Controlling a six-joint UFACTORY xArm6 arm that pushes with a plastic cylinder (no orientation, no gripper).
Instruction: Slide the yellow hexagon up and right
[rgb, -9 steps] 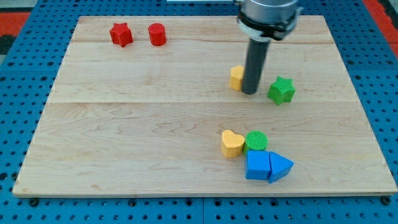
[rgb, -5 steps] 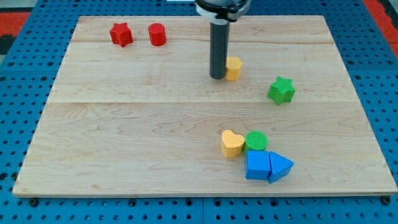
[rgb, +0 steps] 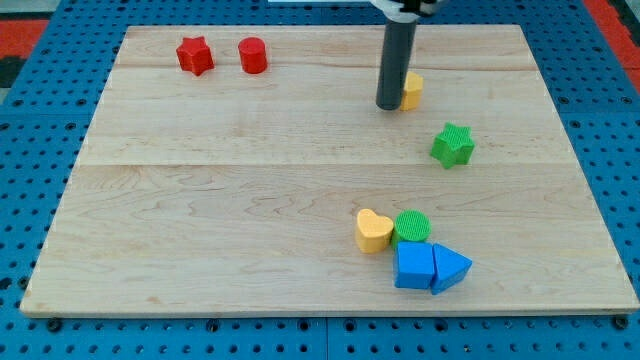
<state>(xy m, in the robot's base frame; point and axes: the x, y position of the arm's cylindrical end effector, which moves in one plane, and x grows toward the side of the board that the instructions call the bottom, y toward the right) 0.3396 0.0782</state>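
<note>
Tip (rgb: 389, 106) against yellow hexagon (rgb: 411, 91)

No readable text, label, brand, number or sign appears anywhere in the camera view, neither on the worktop (rgb: 200, 200) nor on any block.

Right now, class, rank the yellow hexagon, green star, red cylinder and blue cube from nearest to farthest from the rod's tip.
From my tip:
1. yellow hexagon, touching on its right.
2. green star, lower right.
3. red cylinder, upper left.
4. blue cube, bottom.
</note>
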